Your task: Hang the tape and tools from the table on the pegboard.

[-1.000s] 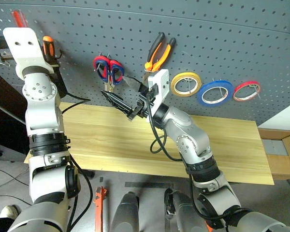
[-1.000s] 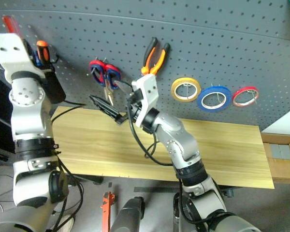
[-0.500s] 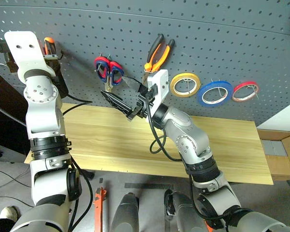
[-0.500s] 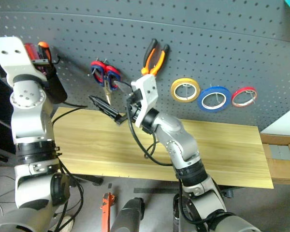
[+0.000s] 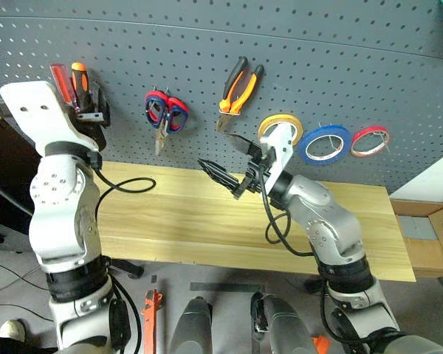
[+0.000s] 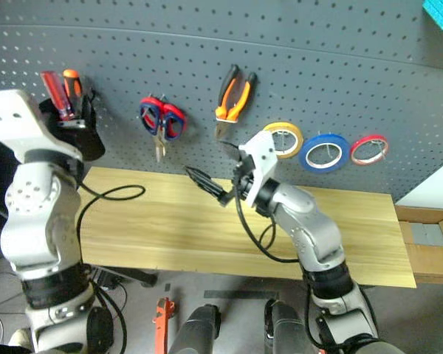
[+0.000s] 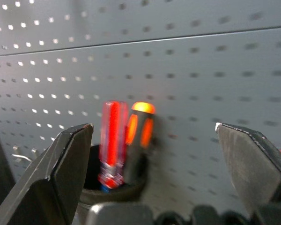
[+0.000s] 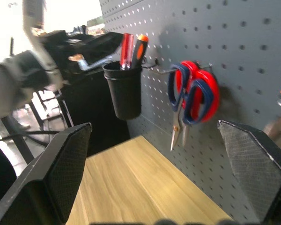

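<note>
Red-handled screwdriver [image 5: 60,81] sits in the black cup [image 8: 125,96] on the pegboard [image 5: 354,51], beside the orange one [image 5: 78,77]. My left pincer [image 5: 96,110] hangs released just beside that cup; I judge a careless move could knock it. Right pincer [image 5: 232,166] released, away from the cup.

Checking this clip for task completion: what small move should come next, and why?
Probably lower both arms and stop. The table looks bare, while the red screwdriver stands in the black cup and the scissors, pliers and blue tape hang on the pegboard. Both jaws are open.
</note>
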Controlling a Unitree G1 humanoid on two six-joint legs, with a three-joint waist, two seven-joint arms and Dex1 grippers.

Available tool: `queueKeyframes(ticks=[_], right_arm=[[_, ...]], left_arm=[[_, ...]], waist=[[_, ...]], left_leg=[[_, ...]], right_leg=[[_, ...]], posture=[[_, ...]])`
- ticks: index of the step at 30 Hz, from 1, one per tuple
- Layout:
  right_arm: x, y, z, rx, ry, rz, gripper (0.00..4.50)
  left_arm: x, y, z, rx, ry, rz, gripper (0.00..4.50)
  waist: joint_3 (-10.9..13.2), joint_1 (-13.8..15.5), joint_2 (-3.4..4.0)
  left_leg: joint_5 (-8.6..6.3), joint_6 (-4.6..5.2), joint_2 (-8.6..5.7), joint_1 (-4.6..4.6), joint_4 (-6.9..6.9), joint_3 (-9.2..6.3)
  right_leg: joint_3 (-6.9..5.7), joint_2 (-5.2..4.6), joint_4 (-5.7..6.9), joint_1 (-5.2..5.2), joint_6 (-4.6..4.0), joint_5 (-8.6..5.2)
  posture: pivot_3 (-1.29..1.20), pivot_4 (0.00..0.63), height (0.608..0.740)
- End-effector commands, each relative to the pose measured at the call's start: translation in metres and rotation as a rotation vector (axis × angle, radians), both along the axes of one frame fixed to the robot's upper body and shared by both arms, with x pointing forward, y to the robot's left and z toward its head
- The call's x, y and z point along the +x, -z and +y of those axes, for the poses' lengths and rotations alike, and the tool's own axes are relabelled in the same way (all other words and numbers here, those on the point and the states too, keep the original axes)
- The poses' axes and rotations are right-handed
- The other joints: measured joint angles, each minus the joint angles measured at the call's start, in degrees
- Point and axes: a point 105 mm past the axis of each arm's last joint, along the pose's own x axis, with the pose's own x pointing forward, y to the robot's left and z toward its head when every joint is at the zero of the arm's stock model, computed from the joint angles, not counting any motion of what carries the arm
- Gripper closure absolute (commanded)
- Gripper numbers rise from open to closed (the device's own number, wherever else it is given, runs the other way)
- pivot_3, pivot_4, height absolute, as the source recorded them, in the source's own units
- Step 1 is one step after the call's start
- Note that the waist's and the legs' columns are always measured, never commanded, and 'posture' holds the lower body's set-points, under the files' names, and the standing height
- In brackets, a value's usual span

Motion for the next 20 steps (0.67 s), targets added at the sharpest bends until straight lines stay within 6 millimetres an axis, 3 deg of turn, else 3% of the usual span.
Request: queueKeyframes(ticks=[1,5,7,8,12,16,20], right_arm=[[-0.006,0.031,-0.039,-0.100,0.134,0.034,0.00],[0.005,0.075,-0.068,-0.188,0.333,0.146,0.00],[0.012,0.094,-0.084,-0.204,0.448,0.212,0.00],[0.014,0.102,-0.092,-0.228,0.500,0.230,0.00],[0.020,0.120,-0.114,-0.226,0.665,0.310,0.00],[0.029,0.133,-0.135,-0.196,0.818,0.400,0.00],[0.033,0.140,-0.146,-0.180,0.864,0.440,0.00]], left_arm=[[-0.030,0.066,-0.032,-0.060,0.096,0.206,0.02],[-0.034,0.148,-0.052,-0.167,0.154,0.484,0.02],[-0.029,0.171,-0.058,-0.200,0.180,0.552,0.02],[-0.023,0.180,-0.061,-0.201,0.198,0.576,0.02],[0.003,0.200,-0.068,-0.179,0.260,0.630,0.02],[0.032,0.207,-0.071,-0.120,0.337,0.660,0.02],[0.040,0.208,-0.072,-0.094,0.369,0.669,0.02]], waist=[[-0.52,0.02,0.67],[-0.60,0.12,0.75],[-1.03,0.19,0.96],[-1.13,0.12,1.04],[-1.82,-1.03,1.52],[-2.84,-2.69,1.33],[-3.73,-3.42,1.33]], left_leg=[[-0.14,0.23,0.00,0.33,-0.04,0.04],[-0.28,0.49,-0.01,0.93,-0.03,0.08],[-0.17,0.65,0.00,1.28,-0.02,0.02],[-0.09,0.78,0.04,1.40,-0.03,0.02],[-0.06,0.84,0.07,1.96,-0.04,0.02],[-0.04,0.86,0.05,1.90,0.00,0.06],[-0.12,0.80,0.00,1.93,-0.17,0.15]], right_leg=[[0.05,-0.05,-0.21,0.45,0.01,-0.03],[0.02,0.10,-0.73,1.21,0.04,-0.15],[-0.02,0.22,-0.67,1.57,0.19,-0.30],[-0.04,0.35,-0.70,1.74,-0.14,-0.49],[-0.06,0.44,-0.98,2.42,-0.17,-0.52],[-0.03,0.44,-1.06,2.53,-0.13,-0.50],[0.11,0.44,-0.80,2.41,0.29,-0.55]], posture=[[0.22,0.202,0.740],[0.20,0.192,0.740],[0.17,0.180,0.740],[0.15,0.170,0.740],[0.10,0.153,0.740],[0.04,0.129,0.740],[0.01,0.111,0.740]])
